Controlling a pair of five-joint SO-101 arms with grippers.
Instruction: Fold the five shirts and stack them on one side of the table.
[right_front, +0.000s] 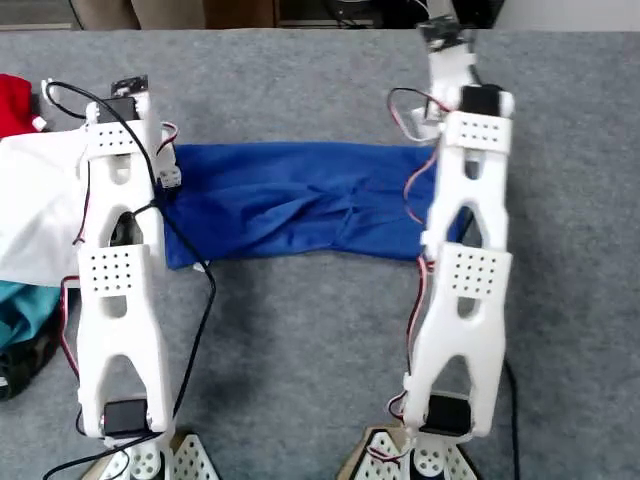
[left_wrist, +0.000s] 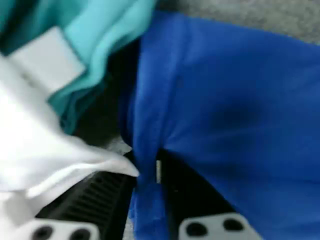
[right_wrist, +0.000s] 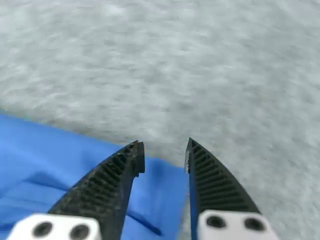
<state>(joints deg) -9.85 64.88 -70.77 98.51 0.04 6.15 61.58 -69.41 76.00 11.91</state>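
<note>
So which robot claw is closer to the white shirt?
Left. The left gripper pinches the blue shirt at the end beside the white shirt; the right gripper is open over that shirt's other end.

blue shirt (right_front: 290, 205) spread across table (right_front: 300, 350) | white shirt (right_front: 35, 200), red shirt (right_front: 12, 100), teal shirt (right_front: 20, 310) heaped beside it

No words, numbers or signs can be read anywhere on the table, the shirts or the arms. A white tag (left_wrist: 47, 62) lying against the teal shirt (left_wrist: 107, 35) is too blurred to tell whether it carries any print.
</note>
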